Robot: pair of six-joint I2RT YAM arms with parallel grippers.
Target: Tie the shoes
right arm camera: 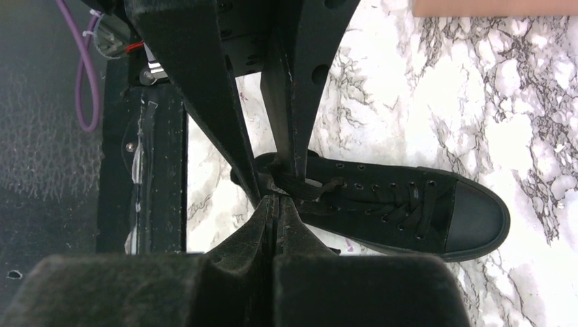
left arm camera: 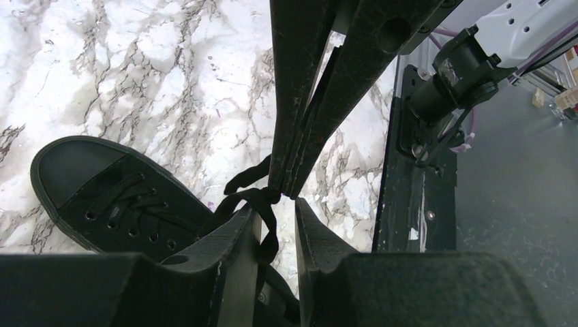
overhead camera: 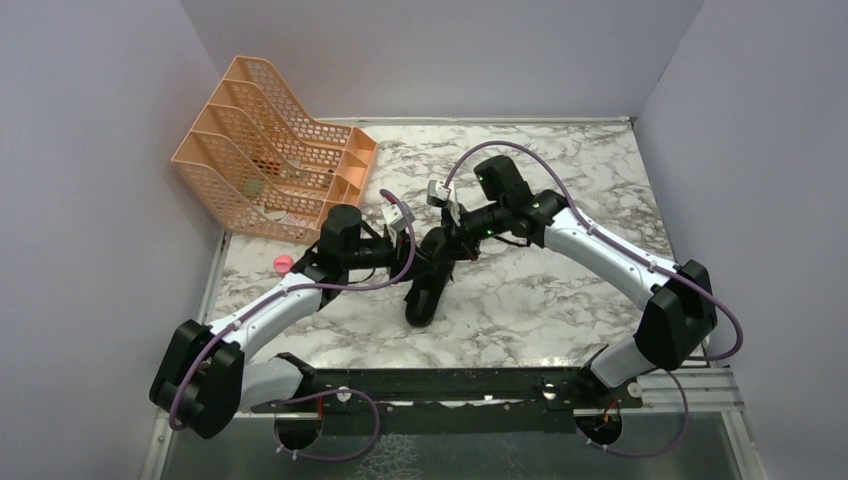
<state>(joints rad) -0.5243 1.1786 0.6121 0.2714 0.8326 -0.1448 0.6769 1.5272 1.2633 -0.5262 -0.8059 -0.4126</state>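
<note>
Scene: Two robot arms close in on one black shoe (overhead camera: 421,298) lying on a marble worktop (overhead camera: 570,290), a tying job that looks mid-course.
Shoe: It sits flat on its sole to the right of the peach file rack (overhead camera: 270,160) and nearer the arm bases than the rack. Its toe points away from the arm bases. Placed like this, each arm can reach the collar end from its own side.
Laces (left arm camera: 255,199): They are threaded flat through the eyelets. The loose ends are gathered into a small bunch and lifted clear of the collar.
Right hand (right arm camera: 276,201): It is right of the rack's near corner. The fingers are pressed together with the lace bunch pinched at the tips. It appears to be an anchor grip that keeps the lace taut and off the tongue.
Left hand (left arm camera: 278,208): It meets the right hand almost tip to tip. Its jaws are slightly parted, and one strand hangs in the gap against one finger without being visibly clamped. That loose stance would suit letting go or taking a fresh hold.
Stage: No finished bow is visible, so most of the knot looks yet to be made.
Risk: With thin black lace against black fingers, a strand could slip free unnoticed.
</note>
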